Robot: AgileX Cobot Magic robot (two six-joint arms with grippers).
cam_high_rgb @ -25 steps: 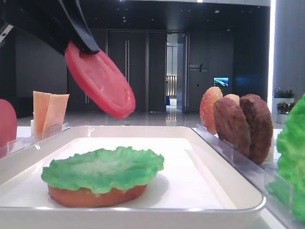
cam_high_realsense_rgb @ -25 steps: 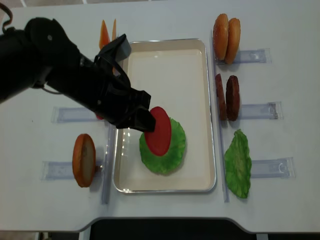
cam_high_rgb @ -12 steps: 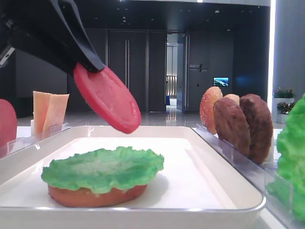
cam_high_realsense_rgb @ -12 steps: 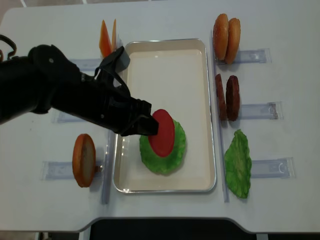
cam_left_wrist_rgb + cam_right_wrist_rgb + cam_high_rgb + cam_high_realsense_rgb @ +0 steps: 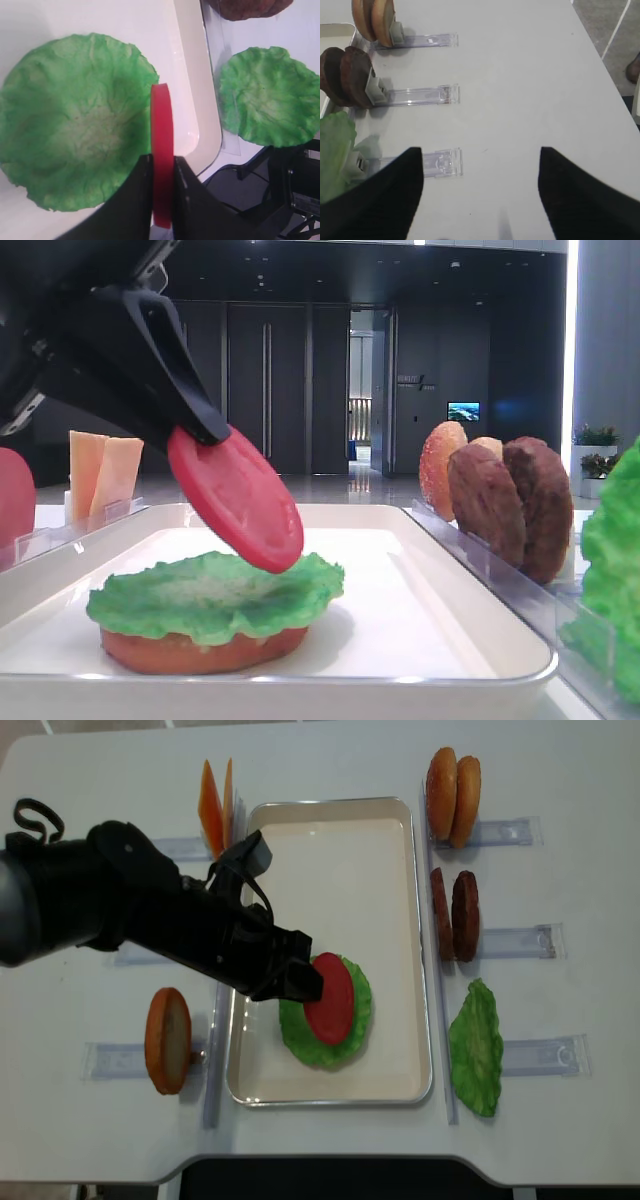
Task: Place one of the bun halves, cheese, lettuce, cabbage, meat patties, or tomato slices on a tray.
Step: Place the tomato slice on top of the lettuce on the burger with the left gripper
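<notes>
While clenched on a tomato slice [image 5: 236, 498] held tilted on edge, left gripper [image 5: 161, 165]: directly below lie lettuce [image 5: 215, 592] and bun on tray [image 5: 420, 640]; right arm well apart.

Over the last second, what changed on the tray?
The left gripper, shut on the flat round red tomato slice, has carried it down and forward, so its lower edge now sits right at the ruffled green lettuce leaf; whether they touch is unclear. Nothing was let go. The lettuce on its bun half, the large white tray and the racked pieces stayed put.
</notes>
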